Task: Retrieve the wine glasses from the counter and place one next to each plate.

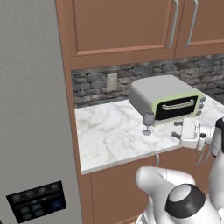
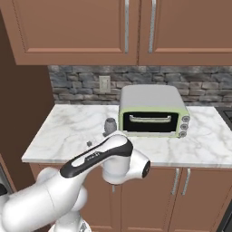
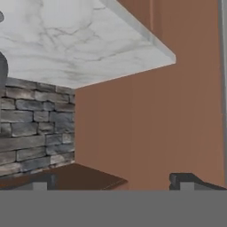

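Wine glass count: one grey-blue stemmed wine glass (image 1: 148, 123) stands upright on the counter (image 1: 113, 135), on the marble just in front of the left front corner of the single toaster oven (image 1: 166, 99); from the right base view its bowl (image 2: 109, 126) shows above the robot's arm, beside the oven's left edge. One wall outlet (image 1: 112, 82) sits in the stone backsplash (image 1: 96, 85) behind, with brown cabinets above and a grey refrigerator (image 1: 33, 122) to the counter's left. The gripper (image 1: 180, 130) is at the counter's front edge, right of the glass and apart from it. In the hand view the two dark fingertips (image 3: 184, 180) stand far apart at the bottom, jaws spread wide with nothing between them, touching nothing; that tilted view shows marble, backsplash stones and cabinet wood.
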